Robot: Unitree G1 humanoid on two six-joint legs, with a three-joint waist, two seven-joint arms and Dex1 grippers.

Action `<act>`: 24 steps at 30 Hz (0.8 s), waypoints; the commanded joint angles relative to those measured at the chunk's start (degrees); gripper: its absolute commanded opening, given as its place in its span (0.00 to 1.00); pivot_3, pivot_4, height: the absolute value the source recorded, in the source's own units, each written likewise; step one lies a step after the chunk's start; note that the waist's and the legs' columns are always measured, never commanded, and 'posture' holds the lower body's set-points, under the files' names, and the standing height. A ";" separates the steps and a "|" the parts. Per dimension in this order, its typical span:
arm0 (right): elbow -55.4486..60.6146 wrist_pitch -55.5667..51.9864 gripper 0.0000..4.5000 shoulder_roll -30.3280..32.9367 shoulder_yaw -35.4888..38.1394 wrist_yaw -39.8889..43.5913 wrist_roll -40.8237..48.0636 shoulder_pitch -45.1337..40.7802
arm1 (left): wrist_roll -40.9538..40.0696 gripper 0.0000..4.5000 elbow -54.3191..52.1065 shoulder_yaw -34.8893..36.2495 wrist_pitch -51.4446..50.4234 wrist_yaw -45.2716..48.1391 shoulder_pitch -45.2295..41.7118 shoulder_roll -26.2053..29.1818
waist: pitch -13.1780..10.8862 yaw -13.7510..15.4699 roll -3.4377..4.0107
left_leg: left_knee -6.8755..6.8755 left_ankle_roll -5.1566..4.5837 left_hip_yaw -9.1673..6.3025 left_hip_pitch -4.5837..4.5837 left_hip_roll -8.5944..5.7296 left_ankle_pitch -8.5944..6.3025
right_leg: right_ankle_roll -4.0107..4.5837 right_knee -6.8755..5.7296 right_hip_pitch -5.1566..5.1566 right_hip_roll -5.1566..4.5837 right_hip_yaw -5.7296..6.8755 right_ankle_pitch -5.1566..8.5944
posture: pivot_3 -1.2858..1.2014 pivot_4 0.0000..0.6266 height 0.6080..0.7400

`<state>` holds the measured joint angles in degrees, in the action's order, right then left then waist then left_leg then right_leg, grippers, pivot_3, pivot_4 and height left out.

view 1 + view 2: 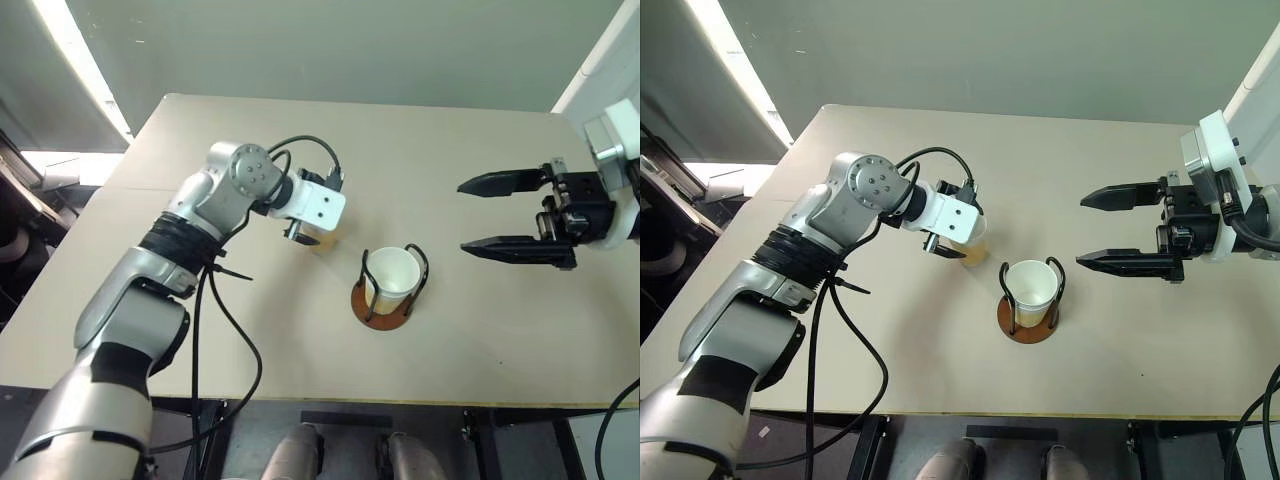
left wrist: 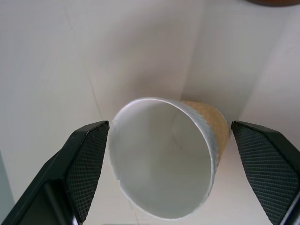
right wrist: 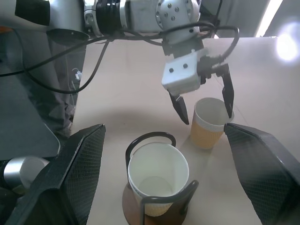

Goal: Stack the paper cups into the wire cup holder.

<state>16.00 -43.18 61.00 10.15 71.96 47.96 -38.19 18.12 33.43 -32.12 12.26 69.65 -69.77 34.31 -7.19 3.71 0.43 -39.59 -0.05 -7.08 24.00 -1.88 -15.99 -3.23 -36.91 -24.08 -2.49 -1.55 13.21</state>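
Overhead, from the head camera, the left gripper is angling down over a loose paper cup standing upright on the tan table, with most of that cup hidden under its white housing. Its fingers are spread and are not gripping the cup. Just beyond this claw, toward the robot's right, the wire cup holder is sitting on its reddish-brown disc, with another paper cup, the seated cup, standing upright between the two black wire loops. Well past the holder, the right gripper is hanging above the table with its two black fingers pointing toward the holder and standing wide apart, holding nothing.

Looking along the left claw's own fingers, the loose cup's white mouth is lying between the two textured pads, close to one and clear of the other. Neither pad is pressing the rim.

Looking along the right claw, its two pads are framing the scene from far apart. Straight ahead of them and nearest is the holder with the seated cup, white inside showing. Just behind it, the loose cup is standing between the left gripper's thin black fingertips, which are straddling its rim without closing.
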 commanded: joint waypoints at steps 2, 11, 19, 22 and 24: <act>1.13 -0.39 0.93 1.11 1.59 0.01 0.63 -0.66 | 1.77 0.99 3.35 1.32 1.98 -1.28 -2.42 -1.65 | 0.00 0.00 0.00 | 0.00 0.00 0.00 0.00 0.00 0.00 | 0.00 0.00 0.00 0.00 0.00 0.00 | 0.52 0.24 1.00; 1.55 -0.31 0.93 1.46 2.09 -0.47 0.08 0.30 | 2.06 0.62 8.95 1.44 7.50 1.92 -2.71 -2.41 | 0.00 0.04 0.00 | 0.00 0.00 0.02 0.00 0.00 0.00 | 0.00 0.00 -0.02 0.00 -0.01 0.00 | 0.52 0.24 1.00; 1.06 0.03 0.93 1.65 2.17 -0.24 0.09 0.40 | -1.05 0.01 7.36 3.20 10.81 9.12 -3.64 -0.66 | 0.00 0.03 0.00 | 0.01 0.00 0.03 0.00 0.00 0.00 | 0.00 0.00 -0.03 0.01 -0.02 0.00 | 0.52 0.24 1.00; 0.68 0.26 0.93 1.66 2.05 -0.01 -0.10 0.23 | -1.68 0.01 7.25 4.02 11.72 10.93 -4.21 -0.22 | 0.00 0.05 0.00 | 0.01 0.00 0.03 0.00 0.00 0.00 | 0.00 -0.01 -0.03 0.01 -0.02 0.00 | 0.52 0.24 1.00; 0.62 0.26 0.93 1.67 2.04 0.06 -0.11 0.20 | -2.80 0.01 6.78 4.70 11.16 12.34 -4.22 -0.31 | 0.00 0.05 0.00 | 0.00 0.00 0.03 0.02 0.00 0.00 | 0.00 0.00 -0.03 0.00 -0.02 0.00 | 0.52 0.24 1.00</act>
<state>16.10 -43.75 61.56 10.16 71.71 47.71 -37.15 17.28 42.49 -29.68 23.36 80.62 -71.60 33.54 -7.19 3.77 0.43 -39.60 -0.05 -7.05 24.02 -1.89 -15.99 -3.23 -36.91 -24.11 -2.48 -1.57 13.21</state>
